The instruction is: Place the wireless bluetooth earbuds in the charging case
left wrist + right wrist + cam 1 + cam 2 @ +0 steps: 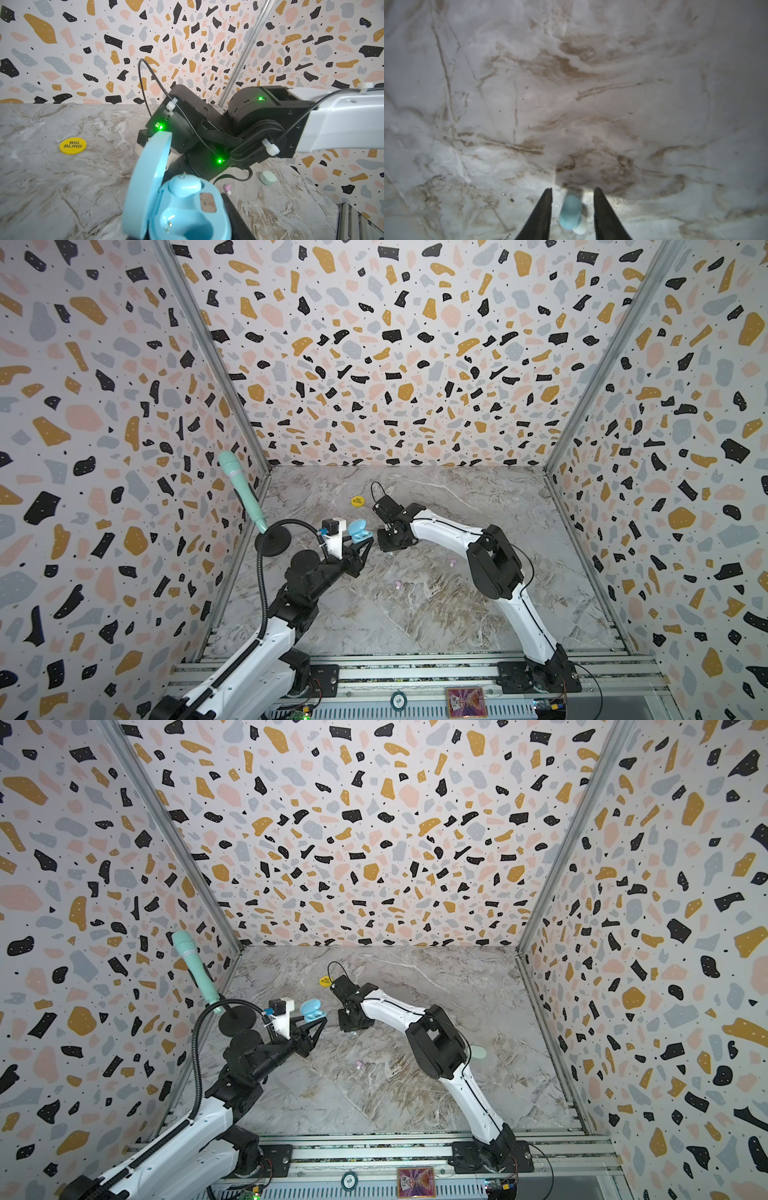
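My left gripper [365, 540] is shut on the light blue charging case [187, 216] and holds it above the table with its lid [145, 187] swung open. One blue earbud [185, 185] sits in the case's far socket, and the near socket is empty. My right gripper [572, 190] points down at the table just right of the case. It is open, with a second blue earbud [570, 211] lying between its fingers and touching neither. In both top views this bud is mostly hidden under the gripper.
Pink earbuds [397, 584] [452, 562] lie on the marble table between the arms. A pale green case [268, 177] rests near the right arm. A yellow disc [357, 500] lies farther back. A teal microphone on a black stand [241, 489] stands at the left wall.
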Robot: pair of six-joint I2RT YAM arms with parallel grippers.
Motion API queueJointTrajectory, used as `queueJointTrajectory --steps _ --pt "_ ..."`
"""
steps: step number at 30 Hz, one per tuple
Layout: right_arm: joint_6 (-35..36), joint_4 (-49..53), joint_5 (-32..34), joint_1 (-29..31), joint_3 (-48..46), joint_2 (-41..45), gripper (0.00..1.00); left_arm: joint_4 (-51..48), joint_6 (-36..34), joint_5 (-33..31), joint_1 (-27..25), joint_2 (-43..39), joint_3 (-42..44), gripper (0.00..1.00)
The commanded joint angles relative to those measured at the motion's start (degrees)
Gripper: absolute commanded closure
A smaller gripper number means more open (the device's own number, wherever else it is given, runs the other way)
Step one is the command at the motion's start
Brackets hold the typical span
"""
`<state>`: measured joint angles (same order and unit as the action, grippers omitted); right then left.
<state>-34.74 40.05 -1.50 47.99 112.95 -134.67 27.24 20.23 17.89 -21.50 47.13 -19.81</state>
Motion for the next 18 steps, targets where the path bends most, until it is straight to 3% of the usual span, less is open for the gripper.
queueJointTrajectory --steps 1,11,18 --pt "-0.4 3.2 1.3 0.6 2.0 -0.2 0.66 2.2 -0.5 0.0 0.4 -0.9 -1.0 0.87" --pt "-0.1 5.1 2.1 1.3 2.2 -1.2 0.69 2.5 -0.4 0.3 0.4 -1.1 -1.1 0.87" --pt "0.2 5.2 2.3 1.3 2.3 -1.9 0.77 2.4 -0.4 0.3 0.5 -1.5 -1.0 0.87"
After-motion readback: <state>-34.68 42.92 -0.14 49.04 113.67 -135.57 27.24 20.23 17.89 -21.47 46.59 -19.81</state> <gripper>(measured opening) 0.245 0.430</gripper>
